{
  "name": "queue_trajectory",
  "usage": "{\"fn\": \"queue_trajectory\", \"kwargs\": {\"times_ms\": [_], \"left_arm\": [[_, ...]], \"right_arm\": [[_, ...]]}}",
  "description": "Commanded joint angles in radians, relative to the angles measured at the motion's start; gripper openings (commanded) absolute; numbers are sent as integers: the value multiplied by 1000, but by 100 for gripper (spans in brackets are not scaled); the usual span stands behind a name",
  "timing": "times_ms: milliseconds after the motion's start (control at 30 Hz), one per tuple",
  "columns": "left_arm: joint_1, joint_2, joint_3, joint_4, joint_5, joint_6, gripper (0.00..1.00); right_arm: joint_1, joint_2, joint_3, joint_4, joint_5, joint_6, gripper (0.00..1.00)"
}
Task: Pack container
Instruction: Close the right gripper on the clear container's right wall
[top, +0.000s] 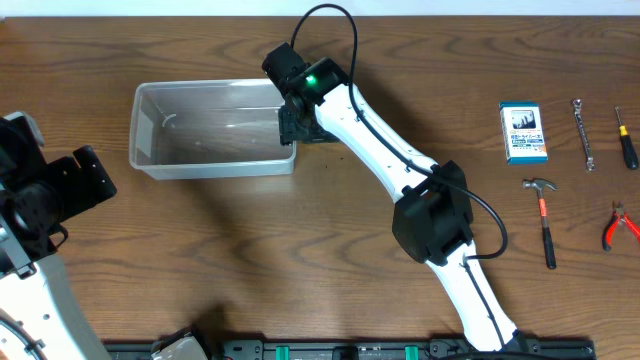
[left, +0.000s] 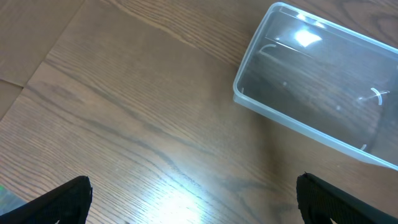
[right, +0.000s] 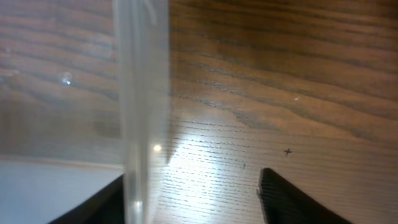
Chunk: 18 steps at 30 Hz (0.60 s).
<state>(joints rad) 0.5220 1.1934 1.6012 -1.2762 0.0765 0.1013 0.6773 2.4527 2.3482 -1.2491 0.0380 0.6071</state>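
right gripper (right: 191, 179) hangs open astride the container (right: 143, 93) end wall, clamping nothing; left gripper (left: 193, 182) gapes empty too. the container sits empty, far left on the table (top: 250, 260). closing here may drag or tip it. only overhead shows hammer (top: 545, 215), box (top: 523, 132), pliers (top: 620, 225) well apart; both overhead and the right wrist show the straddle.

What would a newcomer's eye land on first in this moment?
The white right arm stretches diagonally across the table, and its claw is open astride the right end wall of the empty clear container. Next, the items laid out at the far right, apart from both arms: blue-and-white box, wrench, screwdriver, hammer and pliers.
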Motion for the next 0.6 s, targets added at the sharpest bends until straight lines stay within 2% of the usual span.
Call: {"fn": "queue_trajectory", "kwargs": {"times_ms": [0, 67, 233, 333, 400, 567], "left_arm": [[5, 4, 11, -3, 10, -9, 98], [5, 4, 11, -3, 10, -10, 98], [5, 4, 11, -3, 10, -9, 98], [5, 4, 11, -3, 10, -9, 98], [5, 4, 11, -3, 10, -10, 98], [5, 4, 11, -3, 10, -9, 98]], "right_arm": [[-6, 1, 18, 0, 6, -2, 55], [-6, 1, 18, 0, 6, -2, 50], [-7, 1, 18, 0, 7, -2, 27], [-6, 1, 18, 3, 7, -2, 18], [-7, 1, 18, 9, 7, -2, 17], [-13, -1, 18, 11, 16, -2, 1]]}}
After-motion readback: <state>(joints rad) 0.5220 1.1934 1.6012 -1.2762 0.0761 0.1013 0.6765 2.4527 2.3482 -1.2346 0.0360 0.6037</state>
